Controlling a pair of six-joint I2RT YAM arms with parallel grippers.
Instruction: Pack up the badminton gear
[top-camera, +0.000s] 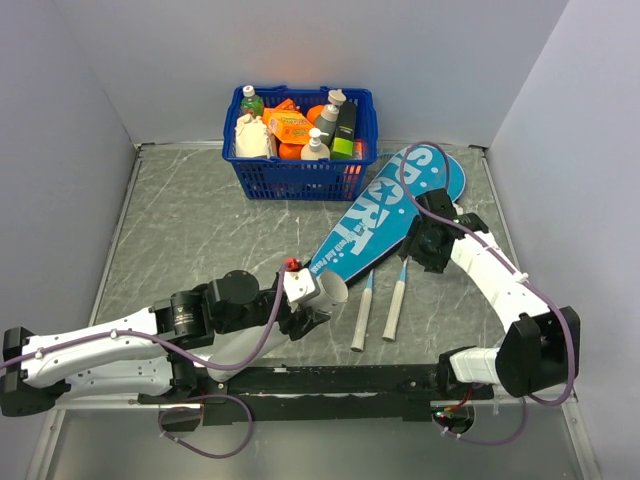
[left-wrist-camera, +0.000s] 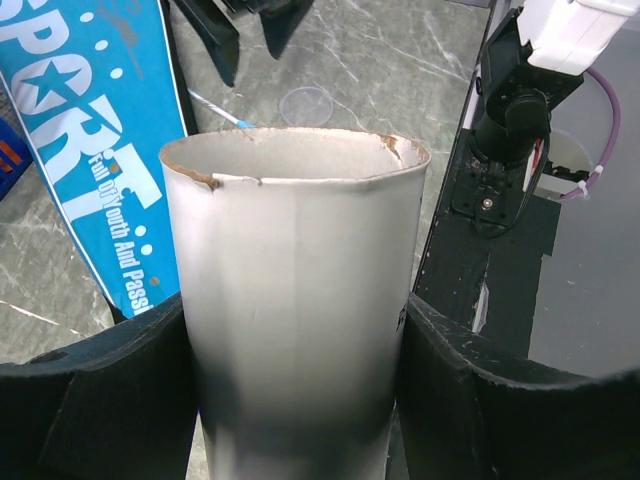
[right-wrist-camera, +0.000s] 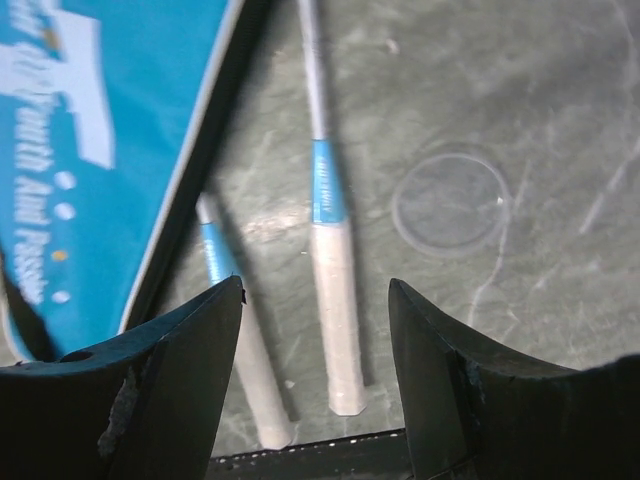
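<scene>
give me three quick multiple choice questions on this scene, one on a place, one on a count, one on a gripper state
1. Where does the blue basket stand?
A) at the rear, in the middle
B) beside the right arm's base
C) between the two arm bases

2. How many white racket handles show?
A) one
B) two
C) four

3. What is the left gripper doing?
A) open and empty
B) shut on the white tube
C) shut on a racket handle

Answers:
1 A, it sits farthest from the arms, beyond the teal case.
2 B, two handles lie side by side near the case's narrow end.
3 B, in the left wrist view the tube fills the gap between its fingers.
</scene>
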